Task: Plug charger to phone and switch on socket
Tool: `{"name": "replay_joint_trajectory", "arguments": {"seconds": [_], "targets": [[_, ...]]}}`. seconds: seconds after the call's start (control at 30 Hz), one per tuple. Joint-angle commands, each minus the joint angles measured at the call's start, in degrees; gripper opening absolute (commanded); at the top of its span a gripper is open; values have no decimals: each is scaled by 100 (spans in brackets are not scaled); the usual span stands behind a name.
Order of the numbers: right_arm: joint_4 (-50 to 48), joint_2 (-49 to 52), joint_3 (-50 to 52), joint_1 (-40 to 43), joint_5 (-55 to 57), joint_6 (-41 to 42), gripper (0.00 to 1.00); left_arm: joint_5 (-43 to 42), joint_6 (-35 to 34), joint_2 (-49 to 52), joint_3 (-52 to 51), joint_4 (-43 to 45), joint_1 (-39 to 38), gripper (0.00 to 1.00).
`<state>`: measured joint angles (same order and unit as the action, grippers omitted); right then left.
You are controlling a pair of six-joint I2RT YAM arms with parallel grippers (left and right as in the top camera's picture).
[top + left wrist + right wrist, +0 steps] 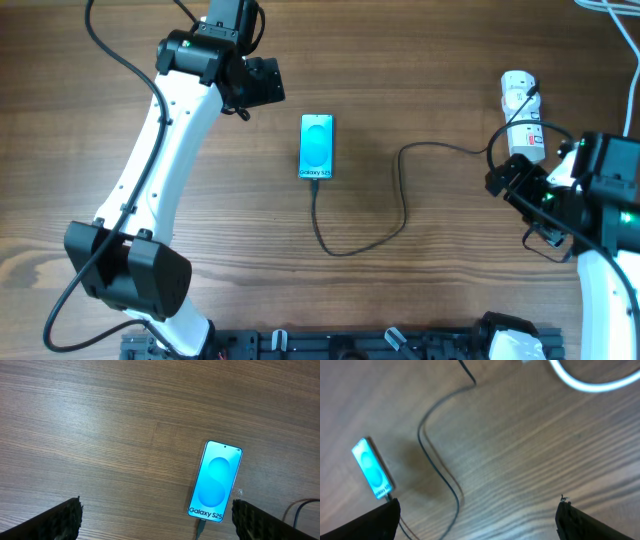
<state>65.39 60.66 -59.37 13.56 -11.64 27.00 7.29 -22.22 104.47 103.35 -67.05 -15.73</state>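
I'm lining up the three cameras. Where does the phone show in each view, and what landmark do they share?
Overhead: the phone lies just left of centre, in the upper half.
Left wrist: the phone is right of centre, lower half, Galaxy strip towards the bottom edge.
Right wrist: the phone is at far left, lower half, small and blurred.
Shared landmark: the thin black cable running up to the phone's Galaxy end.

Wooden table (grain running sideways), black rail along bottom edge
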Motion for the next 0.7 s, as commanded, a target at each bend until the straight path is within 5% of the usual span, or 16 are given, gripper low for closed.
{"name": "replay_joint_trajectory", "arguments": {"seconds": [0.0, 0.4, 0.67], "targets": [[81, 299, 15, -22, -133, -7, 100, 72, -74, 50, -28, 15, 24, 100], [-68, 461, 20, -22, -308, -431, 100, 72, -74, 50, -28, 15, 24, 100], [-1003, -138, 149, -236, -306, -597, 100, 72, -74, 50, -28, 15, 24, 100]]}}
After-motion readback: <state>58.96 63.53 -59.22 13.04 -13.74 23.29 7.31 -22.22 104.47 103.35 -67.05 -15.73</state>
